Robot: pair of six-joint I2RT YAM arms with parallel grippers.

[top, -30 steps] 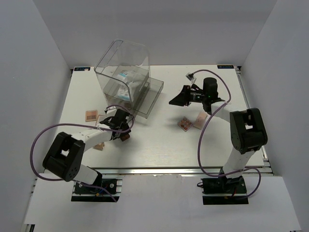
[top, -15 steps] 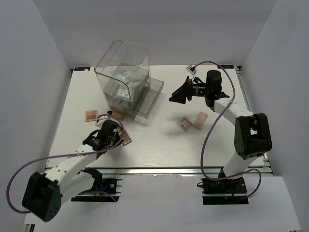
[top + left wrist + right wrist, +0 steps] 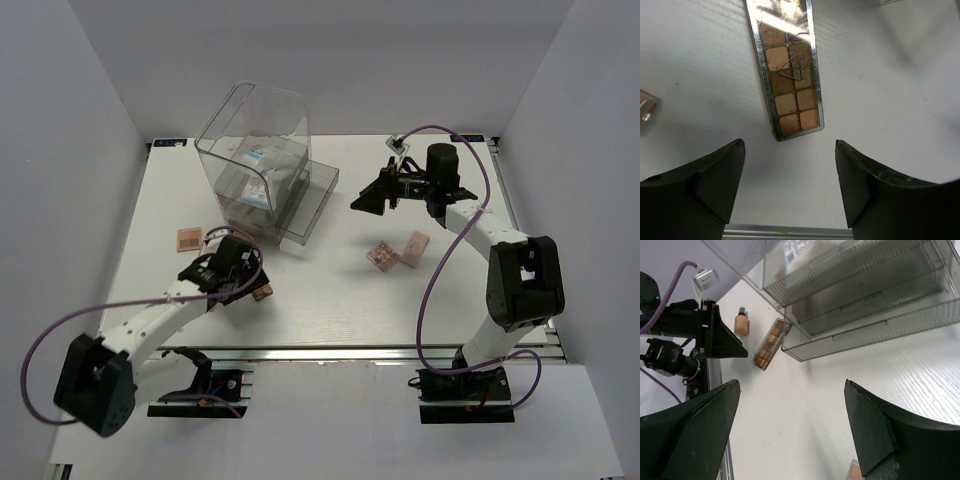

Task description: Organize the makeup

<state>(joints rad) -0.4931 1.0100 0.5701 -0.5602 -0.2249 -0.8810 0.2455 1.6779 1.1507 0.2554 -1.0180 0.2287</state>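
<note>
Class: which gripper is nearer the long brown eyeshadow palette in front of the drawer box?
Left. The left gripper hangs open just short of the palette; the right gripper is far across the table.

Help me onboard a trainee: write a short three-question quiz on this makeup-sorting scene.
1. True or false: the left gripper is clamped on the long brown palette.
2. Pick one: the bottom drawer of the clear box is A) pulled out, B) pushed fully in, C) lying upside down on the table.
3. In a word or two: what does the right gripper hold?

Key
1. False. Its fingers stand open and the palette lies flat on the table ahead of them.
2. A.
3. Nothing. It is open and empty.
</note>
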